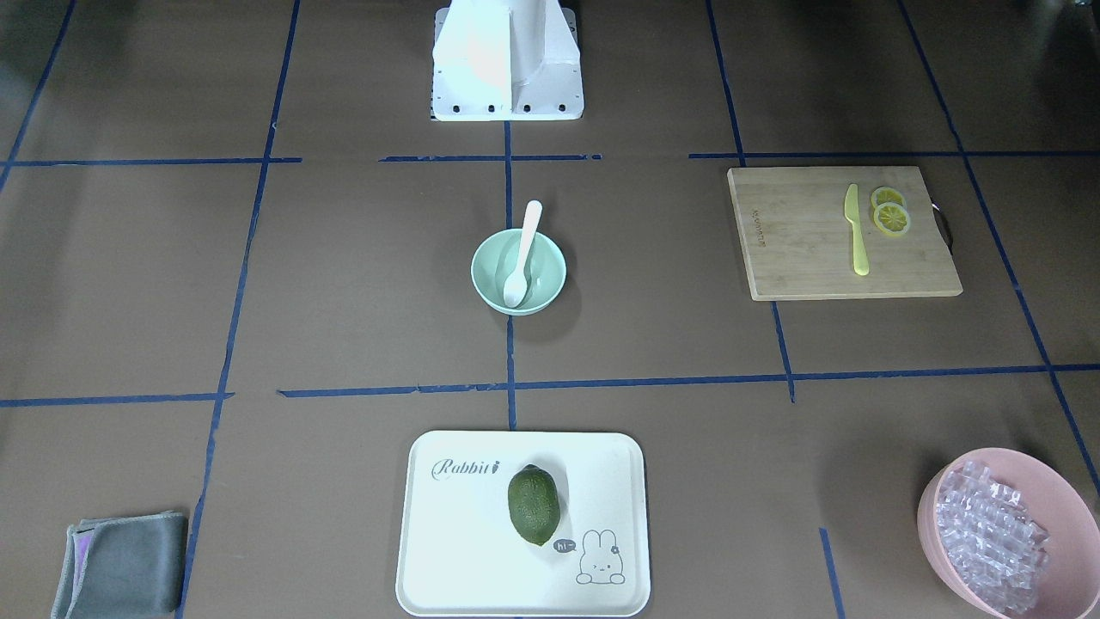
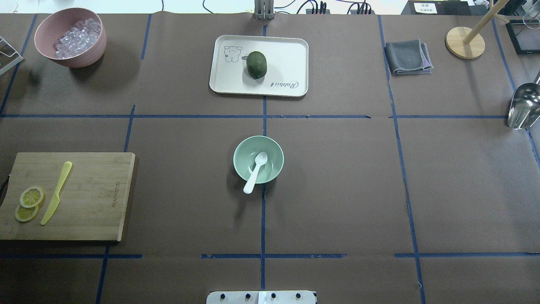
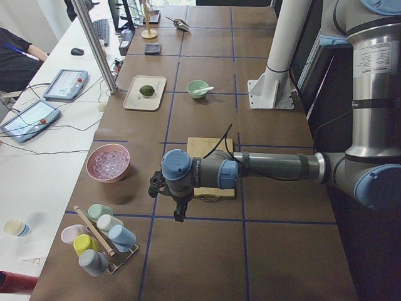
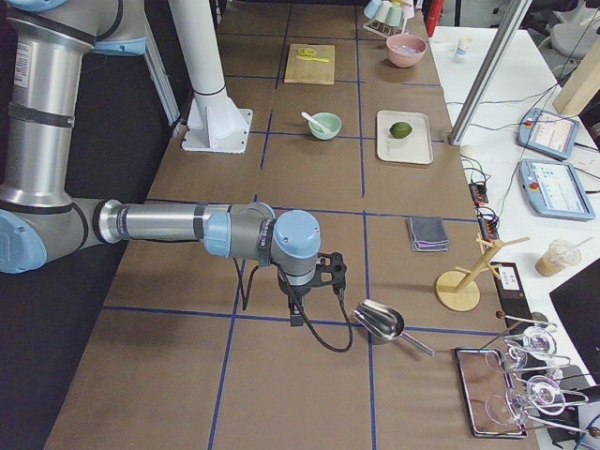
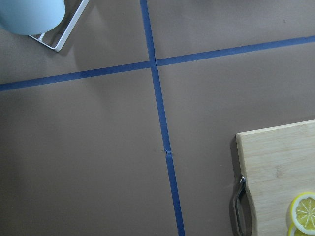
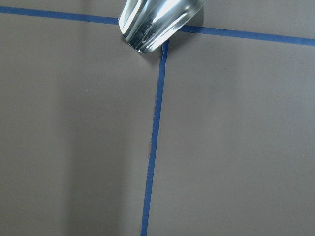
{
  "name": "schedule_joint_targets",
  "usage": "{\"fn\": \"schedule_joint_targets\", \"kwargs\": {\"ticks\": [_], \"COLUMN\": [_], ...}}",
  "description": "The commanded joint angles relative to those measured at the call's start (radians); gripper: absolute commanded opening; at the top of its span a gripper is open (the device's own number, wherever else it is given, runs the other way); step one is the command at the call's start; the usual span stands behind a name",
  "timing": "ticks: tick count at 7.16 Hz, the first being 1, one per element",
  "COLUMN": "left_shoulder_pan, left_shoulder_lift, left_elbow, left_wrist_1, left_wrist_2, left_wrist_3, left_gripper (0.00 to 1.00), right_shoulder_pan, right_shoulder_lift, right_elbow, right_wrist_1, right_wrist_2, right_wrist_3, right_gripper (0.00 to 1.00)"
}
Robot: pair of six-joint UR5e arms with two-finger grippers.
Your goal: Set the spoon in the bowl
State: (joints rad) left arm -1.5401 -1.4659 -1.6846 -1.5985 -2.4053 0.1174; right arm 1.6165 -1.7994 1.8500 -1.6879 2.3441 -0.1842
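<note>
The white spoon (image 1: 522,258) lies in the pale mint-green bowl (image 1: 491,291) at the table's middle, its scoop on the bowl's floor and its handle sticking out over the rim toward the robot. Both also show in the overhead view, the spoon (image 2: 255,172) and the bowl (image 2: 272,154). The left gripper (image 3: 180,212) hangs far off over the table's left end, near the cutting board. The right gripper (image 4: 297,314) hangs over the right end by a metal scoop. Both show only in the side views, so I cannot tell if they are open or shut.
A wooden cutting board (image 2: 93,198) holds a yellow knife (image 2: 56,193) and lemon slices (image 2: 30,197). A white tray (image 2: 287,55) carries an avocado (image 2: 256,64). A pink bowl of clear pieces (image 2: 80,57), a grey cloth (image 2: 407,57), a metal scoop (image 2: 523,105) and a cup rack (image 3: 100,241) stand around the edges.
</note>
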Motion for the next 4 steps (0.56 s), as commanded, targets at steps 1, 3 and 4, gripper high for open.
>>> {"fn": "schedule_joint_targets", "kwargs": {"ticks": [1, 3, 4], "left_shoulder_pan": [0.000, 0.000, 0.000], "left_shoulder_lift": [0.001, 0.001, 0.001], "left_elbow": [-0.001, -0.001, 0.000], "left_wrist_1": [0.000, 0.000, 0.000], "left_wrist_2": [0.000, 0.000, 0.000], "left_wrist_3": [0.001, 0.001, 0.001], "left_gripper": [1.00, 1.00, 1.00], "right_shoulder_pan": [-0.004, -0.007, -0.009], "right_shoulder_lift": [0.000, 0.000, 0.000], "right_elbow": [0.000, 0.000, 0.000], "right_wrist_1": [0.001, 0.001, 0.001], "right_wrist_2": [0.000, 0.000, 0.000], "right_wrist_3": [-0.003, -0.001, -0.001], "right_gripper": [1.00, 1.00, 1.00]}}
